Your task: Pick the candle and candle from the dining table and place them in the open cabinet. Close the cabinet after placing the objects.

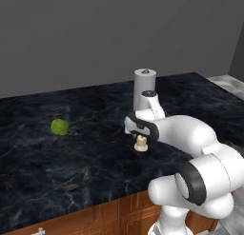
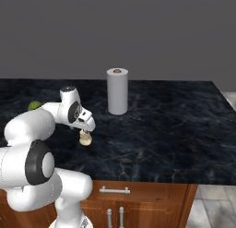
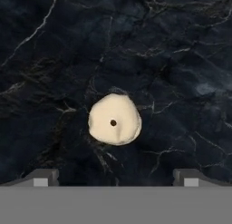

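A squat, lumpy cream-white candle (image 1: 140,144) (image 2: 85,139) stands on the black marble dining table (image 1: 71,172) (image 2: 175,139), near its front edge. My gripper (image 1: 139,135) (image 2: 85,131) hangs straight above it, pointing down. In the hand view the candle (image 3: 114,119) lies centred ahead of the gripper (image 3: 115,178), with its dark wick hole facing up. The two fingertips (image 3: 43,177) stand wide apart on either side of it, open and touching nothing. The cabinet is in view.
A tall white cylinder (image 1: 144,86) (image 2: 117,91) stands upright behind the candle. A green ball (image 1: 59,126) (image 2: 33,105) lies to the left on the table. Wooden drawer fronts with silver handles (image 2: 113,190) run below the table's front edge.
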Robot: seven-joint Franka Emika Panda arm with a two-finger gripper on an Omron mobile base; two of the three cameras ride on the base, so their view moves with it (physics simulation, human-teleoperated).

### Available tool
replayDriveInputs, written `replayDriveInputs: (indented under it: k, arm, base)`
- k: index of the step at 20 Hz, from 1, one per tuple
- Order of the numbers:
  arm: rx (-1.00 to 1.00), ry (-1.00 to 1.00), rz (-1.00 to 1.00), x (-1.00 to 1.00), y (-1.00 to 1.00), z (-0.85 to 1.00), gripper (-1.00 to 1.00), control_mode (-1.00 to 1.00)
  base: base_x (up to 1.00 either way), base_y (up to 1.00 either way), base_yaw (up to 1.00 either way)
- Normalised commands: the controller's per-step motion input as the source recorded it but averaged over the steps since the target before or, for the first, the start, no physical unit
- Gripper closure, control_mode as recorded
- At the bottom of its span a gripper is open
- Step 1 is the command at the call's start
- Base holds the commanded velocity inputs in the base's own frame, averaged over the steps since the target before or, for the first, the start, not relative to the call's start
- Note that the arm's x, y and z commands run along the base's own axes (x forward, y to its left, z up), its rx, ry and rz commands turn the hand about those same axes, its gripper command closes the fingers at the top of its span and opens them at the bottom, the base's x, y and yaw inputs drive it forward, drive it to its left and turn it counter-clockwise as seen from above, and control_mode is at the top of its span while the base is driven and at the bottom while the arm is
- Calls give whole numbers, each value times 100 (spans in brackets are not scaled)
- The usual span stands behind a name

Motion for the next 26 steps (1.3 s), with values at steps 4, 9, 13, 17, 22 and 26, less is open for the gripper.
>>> replayDriveInputs:
  k: [4,9,13,17,22,26]
  arm:
    - [0,0,0,10,0,-27,-100,-100]
    - [0,0,0,14,0,-24,-100,-100]
    - [0,0,0,7,0,-18,-100,-100]
    - [0,-2,0,0,0,-15,-100,-100]
    - [0,-3,0,1,0,-11,-100,-100]
    - [-1,-9,0,1,-2,-12,-100,-100]
  base:
    - [0,0,0]
    - [0,0,0]
    - [0,0,0]
    - [0,0,0]
    - [0,0,0]
    - [0,0,0]
